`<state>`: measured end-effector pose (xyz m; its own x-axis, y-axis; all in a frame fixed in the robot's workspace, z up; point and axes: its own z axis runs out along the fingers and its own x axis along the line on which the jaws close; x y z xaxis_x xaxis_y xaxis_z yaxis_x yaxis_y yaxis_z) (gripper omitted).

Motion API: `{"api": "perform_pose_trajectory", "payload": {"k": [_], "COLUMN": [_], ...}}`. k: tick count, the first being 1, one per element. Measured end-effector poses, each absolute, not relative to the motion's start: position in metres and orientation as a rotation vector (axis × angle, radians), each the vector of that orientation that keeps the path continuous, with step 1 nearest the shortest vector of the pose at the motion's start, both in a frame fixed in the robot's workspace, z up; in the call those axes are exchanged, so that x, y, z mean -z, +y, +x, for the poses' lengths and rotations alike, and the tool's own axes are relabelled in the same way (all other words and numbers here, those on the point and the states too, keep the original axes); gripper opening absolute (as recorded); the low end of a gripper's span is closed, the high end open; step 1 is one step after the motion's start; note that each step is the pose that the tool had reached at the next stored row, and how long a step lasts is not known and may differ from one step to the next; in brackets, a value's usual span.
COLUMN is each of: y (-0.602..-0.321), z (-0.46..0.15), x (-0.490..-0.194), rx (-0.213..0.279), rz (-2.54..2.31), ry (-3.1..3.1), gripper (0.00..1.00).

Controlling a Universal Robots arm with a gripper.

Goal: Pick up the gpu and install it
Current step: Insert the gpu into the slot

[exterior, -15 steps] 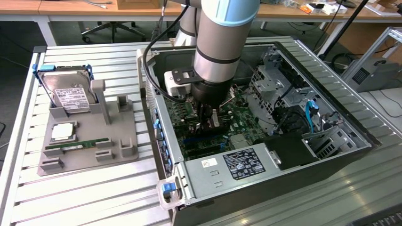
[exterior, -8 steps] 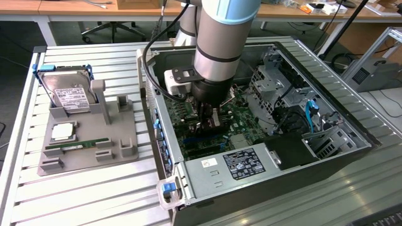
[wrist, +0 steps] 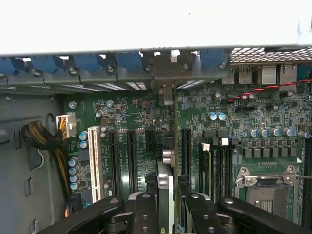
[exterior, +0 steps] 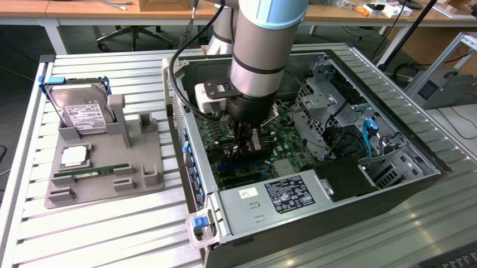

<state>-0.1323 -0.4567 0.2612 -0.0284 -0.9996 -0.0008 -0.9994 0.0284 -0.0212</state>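
My black gripper [wrist: 168, 204] grips the gpu [wrist: 165, 187], whose edge is silvery-grey. The motherboard [wrist: 141, 122] is dark green with black slots and one white slot [wrist: 95, 156]. Blue clips [wrist: 87, 62] line the pale grey case wall [wrist: 146, 24].

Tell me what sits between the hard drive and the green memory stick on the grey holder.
A small square silvery chip lies between them in its own recess, seen in the exterior view.

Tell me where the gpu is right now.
The gpu is edge-on between the gripper fingers, standing over the motherboard slots inside the open computer case, right of the white slot.
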Motion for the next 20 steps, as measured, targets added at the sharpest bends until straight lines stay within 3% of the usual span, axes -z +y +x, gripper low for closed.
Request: {"api": "perform_pose_trajectory", "payload": {"k": [20], "y": [-0.4566], "z": [-0.1323], "x": [-0.2624], "rx": [0.027], "rz": [-2.175], "ry": [2.248], "gripper": [0.27]}}
